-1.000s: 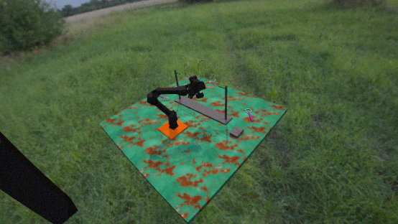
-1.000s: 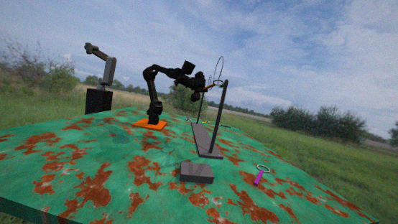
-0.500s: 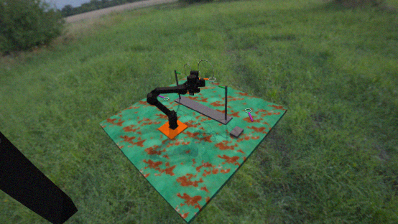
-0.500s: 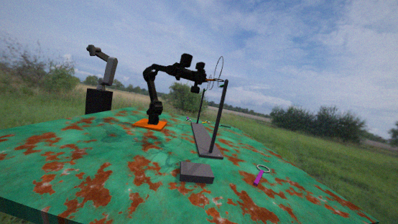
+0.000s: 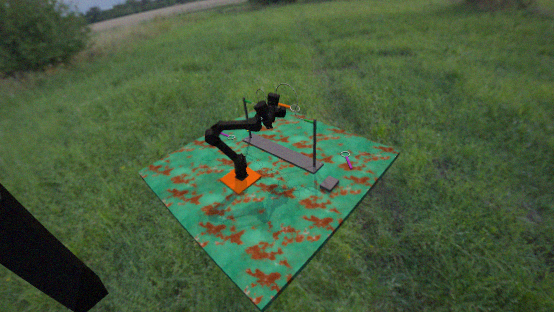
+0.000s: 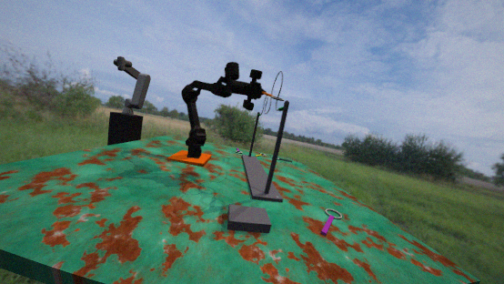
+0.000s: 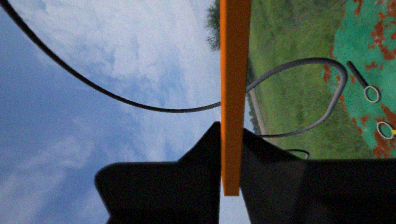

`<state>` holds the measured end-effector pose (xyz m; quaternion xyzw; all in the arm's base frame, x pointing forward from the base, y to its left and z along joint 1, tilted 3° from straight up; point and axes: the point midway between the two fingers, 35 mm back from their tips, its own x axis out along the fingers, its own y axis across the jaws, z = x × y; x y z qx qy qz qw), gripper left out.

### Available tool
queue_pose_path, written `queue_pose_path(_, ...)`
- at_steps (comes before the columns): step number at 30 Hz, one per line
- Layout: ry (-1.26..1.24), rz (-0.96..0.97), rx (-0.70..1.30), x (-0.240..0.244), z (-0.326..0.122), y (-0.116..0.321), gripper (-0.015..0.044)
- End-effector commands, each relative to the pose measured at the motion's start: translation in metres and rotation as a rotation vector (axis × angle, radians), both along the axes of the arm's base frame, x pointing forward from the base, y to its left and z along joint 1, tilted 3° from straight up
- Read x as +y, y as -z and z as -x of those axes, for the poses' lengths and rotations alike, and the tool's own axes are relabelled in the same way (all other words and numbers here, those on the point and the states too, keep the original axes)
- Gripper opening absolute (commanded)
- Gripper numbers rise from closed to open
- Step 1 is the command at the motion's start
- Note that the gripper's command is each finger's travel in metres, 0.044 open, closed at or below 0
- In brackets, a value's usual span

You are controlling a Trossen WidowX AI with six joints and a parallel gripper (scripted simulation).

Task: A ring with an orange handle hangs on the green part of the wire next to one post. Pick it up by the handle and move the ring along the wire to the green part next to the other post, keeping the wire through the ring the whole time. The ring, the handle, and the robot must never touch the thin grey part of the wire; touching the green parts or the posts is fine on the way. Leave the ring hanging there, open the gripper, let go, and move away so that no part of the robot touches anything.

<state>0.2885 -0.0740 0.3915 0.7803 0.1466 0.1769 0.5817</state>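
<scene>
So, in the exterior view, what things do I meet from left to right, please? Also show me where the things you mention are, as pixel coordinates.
Black pedestal (image 6: 125, 128), orange base plate (image 6: 175, 157), gray block (image 6: 248, 218), magenta-handled ring (image 6: 327, 225) (image 5: 348, 161).

Arm (image 5: 228, 125) (image 6: 194, 116): matte black throughout — slim links, bulkier rounded joints. Gripper (image 5: 270, 111) (image 6: 256, 89) (image 7: 223, 126) likewise black; fingers broad, dark, tapering to angular points at the tips. Base plate (image 5: 240, 189) (image 6: 204, 161): flat, four-sided, bright orange.

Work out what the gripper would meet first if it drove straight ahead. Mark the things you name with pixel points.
Probably the wire (image 5: 285, 84) (image 6: 282, 82) (image 7: 175, 110): in the wrist view it passes behind the handle (image 5: 285, 105) (image 6: 268, 94) (image 7: 235, 60) that the gripper (image 5: 278, 105) (image 6: 263, 92) (image 7: 223, 126) holds. Depth is unclear, so which stretch it would strike, I cannot tell.
</scene>
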Motion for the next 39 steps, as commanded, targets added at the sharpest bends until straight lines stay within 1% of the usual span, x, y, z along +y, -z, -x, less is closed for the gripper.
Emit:
queue_pose_path(1,0.008,-0.063,-0.004,-0.005,0.000,-0.011,-0.0150)
queue_pose_path(8,0.008,-0.130,-0.005,-0.011,0.000,-0.025,-0.0150)
queue_pose_path(15,0.007,-0.131,-0.004,-0.015,0.000,-0.031,-0.0150)
queue_pose_path(23,0.004,-0.084,0.001,-0.016,0.000,-0.033,-0.0150)
queue_pose_path(39,-0.004,0.101,0.016,-0.015,0.000,-0.029,-0.0150)
